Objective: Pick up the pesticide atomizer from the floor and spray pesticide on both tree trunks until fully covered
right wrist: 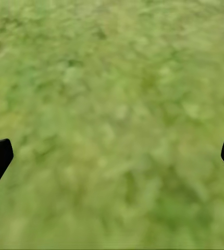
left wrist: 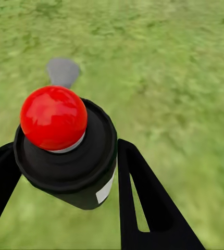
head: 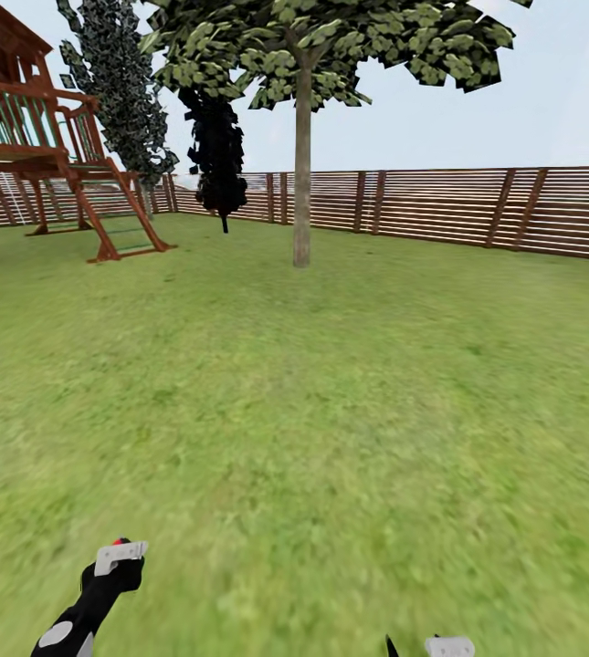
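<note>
My left pincer grips the pesticide atomizer; my right pincer is spread, empty. The tree trunk stands far off; spraying now would miss.

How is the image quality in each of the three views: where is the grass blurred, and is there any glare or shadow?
Head view: the tree trunk and fence look sharp, while the near grass smears. Left wrist view: a white highlight sits on the atomizer's glossy red cap, held in the left gripper; a grey part of the atomizer, not a shadow, sticks out behind. Right wrist view: the grass is uniformly soft between the right gripper's fingertips.
</note>
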Robot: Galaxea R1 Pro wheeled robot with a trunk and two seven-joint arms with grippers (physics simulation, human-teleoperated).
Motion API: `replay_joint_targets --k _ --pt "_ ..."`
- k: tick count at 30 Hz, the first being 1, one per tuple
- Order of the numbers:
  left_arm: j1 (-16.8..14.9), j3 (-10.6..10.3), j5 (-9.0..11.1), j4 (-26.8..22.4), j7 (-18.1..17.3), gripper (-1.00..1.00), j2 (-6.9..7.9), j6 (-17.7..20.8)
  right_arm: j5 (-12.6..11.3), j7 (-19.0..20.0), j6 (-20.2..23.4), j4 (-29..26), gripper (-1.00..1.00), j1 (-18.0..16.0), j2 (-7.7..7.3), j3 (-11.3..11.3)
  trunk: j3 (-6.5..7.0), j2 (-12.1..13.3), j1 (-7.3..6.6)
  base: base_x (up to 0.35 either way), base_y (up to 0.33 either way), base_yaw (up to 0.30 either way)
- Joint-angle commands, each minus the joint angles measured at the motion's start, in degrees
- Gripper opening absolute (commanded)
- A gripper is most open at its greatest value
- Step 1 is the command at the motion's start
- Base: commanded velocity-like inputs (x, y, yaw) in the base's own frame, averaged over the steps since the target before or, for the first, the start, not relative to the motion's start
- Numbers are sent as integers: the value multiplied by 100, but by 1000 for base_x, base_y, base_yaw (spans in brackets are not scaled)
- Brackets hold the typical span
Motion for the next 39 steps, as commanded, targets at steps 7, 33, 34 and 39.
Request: replay_joint_targets --k 7,33,34,39 --pt "-1 -5 2 -9 1 -100 0 0 0 0 0 1 100 0 0 0 0 0 0 337 0 0" --pt "2 3 18 -54 -15 -100 10 0 0 0 0 1 100 0 0 0 0 0 0 337 0 0" --pt "2 6 18 -54 -20 -100 9 0 0 0 0 1 100 0 0 0 0 0 0 337 0 0" --pt "2 7 18 -54 -14 -100 9 0 0 1 0 1 100 0 0 0 0 0 0 337 0 0"
